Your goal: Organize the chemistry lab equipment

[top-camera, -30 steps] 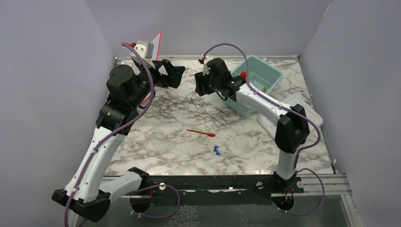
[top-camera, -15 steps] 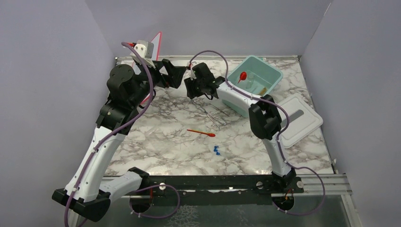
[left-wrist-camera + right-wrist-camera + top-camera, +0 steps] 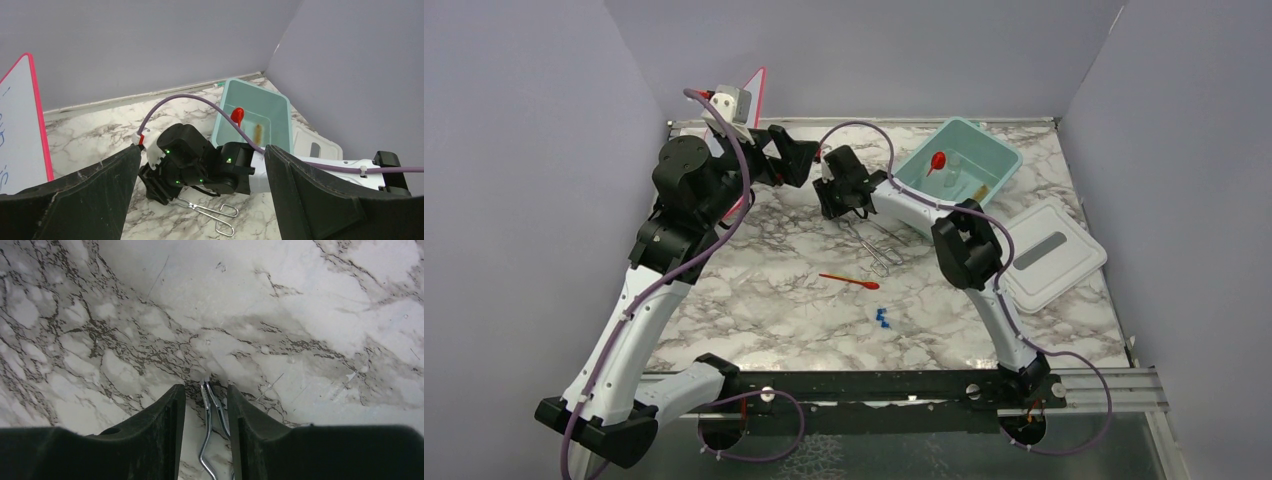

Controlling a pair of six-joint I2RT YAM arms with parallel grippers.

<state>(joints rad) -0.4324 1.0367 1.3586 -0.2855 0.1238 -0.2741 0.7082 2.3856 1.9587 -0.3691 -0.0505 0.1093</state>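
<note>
The metal tongs (image 3: 876, 245) lie on the marble, tips toward the back left. My right gripper (image 3: 832, 196) is down over those tips. In the right wrist view its open fingers (image 3: 205, 390) straddle the tongs (image 3: 212, 410) with a clear gap only on the left side. My left gripper (image 3: 799, 160) hangs open and empty above the back left, looking down on the right gripper (image 3: 157, 182) and the tongs (image 3: 212, 214). The red funnel (image 3: 937, 160) and the brush (image 3: 979, 189) lie in the teal tub (image 3: 969, 125). The red-orange spatula (image 3: 849, 281) and the blue-capped tubes (image 3: 882, 320) lie mid-table.
The tub's white lid (image 3: 1049, 255) lies flat to the right of the tub. The pink-edged whiteboard (image 3: 754, 90) leans at the back left behind the left arm. Grey walls close in the back and both sides.
My right gripper has swung left from beside the tub and come down over the tongs' tips. The left arm has not moved.
</note>
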